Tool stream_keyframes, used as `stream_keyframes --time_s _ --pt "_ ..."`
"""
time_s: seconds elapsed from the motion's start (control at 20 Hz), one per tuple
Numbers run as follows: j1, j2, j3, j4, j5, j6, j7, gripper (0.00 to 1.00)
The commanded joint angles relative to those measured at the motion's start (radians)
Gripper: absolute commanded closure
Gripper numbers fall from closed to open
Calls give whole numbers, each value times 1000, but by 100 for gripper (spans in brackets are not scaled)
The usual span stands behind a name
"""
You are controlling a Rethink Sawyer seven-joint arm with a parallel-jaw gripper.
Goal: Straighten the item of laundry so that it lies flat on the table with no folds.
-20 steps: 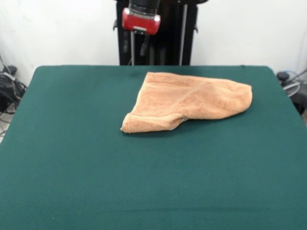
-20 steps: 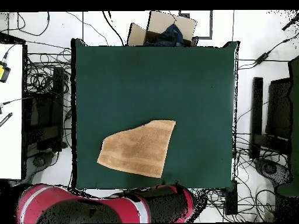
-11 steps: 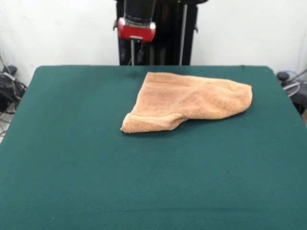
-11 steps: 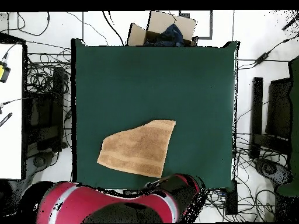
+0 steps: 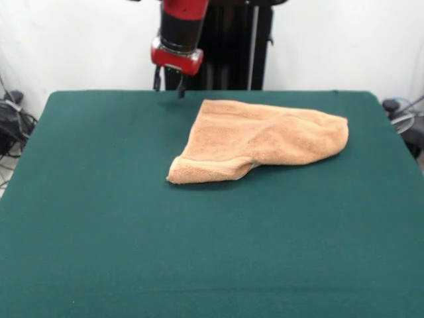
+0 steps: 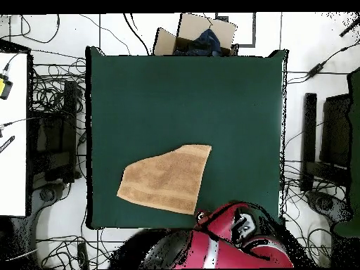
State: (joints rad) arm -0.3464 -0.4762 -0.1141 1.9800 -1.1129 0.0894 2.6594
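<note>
- The towel point(image 5: 255, 140) lies on the green table point(image 5: 132, 238), in the half toward the robot's edge and a little toward one side edge rather than the middle.
- It is not flat: it is folded over on itself into an uneven four-sided shape, with one end rounded and the other wider, with a nearly straight edge.
- In the front view a hemmed border runs along the corner nearest the camera, and a small fold puckers next to it on the edge facing the camera.
- In the overhead view the towel point(image 6: 165, 179) has one long side running close to the table's edge point(image 6: 89, 140) at the robot's side, without overhanging it.
- The gripper point(image 5: 168, 84) hangs from the red and black arm point(image 5: 180, 23), above the table's edge nearest the robot and just beside the towel's corner there, apart from the cloth.
- Two dark fingertips point(image 5: 179, 89) point down with a clear gap between them, so the gripper is parted and holds nothing.
- A cardboard box point(image 6: 193, 35) with dark contents sits on the floor beyond the table's opposite edge, among loose cables point(image 6: 49, 91).
</note>
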Motion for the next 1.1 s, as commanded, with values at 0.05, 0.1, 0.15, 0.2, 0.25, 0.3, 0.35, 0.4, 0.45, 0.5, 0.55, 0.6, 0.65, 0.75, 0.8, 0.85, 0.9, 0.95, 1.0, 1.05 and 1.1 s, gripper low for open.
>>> stream_keyframes --time_s 0.05,0.1,0.15,0.2,0.25,0.3,0.35,0.4,0.45,0.5,0.55,0.6,0.65,0.75,0.8,0.85,0.9,0.95,1.0,1.05,1.1 --pt "-74 -141 324 58 115 201 -266 0" --pt "-86 -153 343 65 124 222 -274 0" --pt "-98 -168 361 75 136 240 -284 0" --pt "-100 -175 369 78 141 253 -285 0" --pt "-101 -182 377 80 145 265 -285 0" --pt "-102 -188 385 83 150 278 -286 0" --pt "-91 -194 384 82 152 289 -275 0" --pt "-92 -202 392 87 158 298 -275 0" --pt "-93 -210 401 92 163 307 -275 0" --pt "-100 -219 413 102 169 313 -280 0" --pt "-104 -235 427 120 178 316 -281 0" --pt "-107 -241 435 126 183 320 -285 0" --pt "-111 -263 451 150 198 321 -289 0" --pt "-131 -306 494 191 248 336 -301 0" --pt "-129 -320 503 200 265 347 -301 0" --pt "-106 -339 496 207 278 347 -276 0" --pt "-81 -354 483 209 287 349 -252 0" --pt "-44 -368 461 207 297 348 -211 0" --pt "-10 -377 438 201 297 345 -175 0" --pt "52 -375 392 186 292 341 -105 0" --pt "82 -369 372 182 290 344 -80 0"
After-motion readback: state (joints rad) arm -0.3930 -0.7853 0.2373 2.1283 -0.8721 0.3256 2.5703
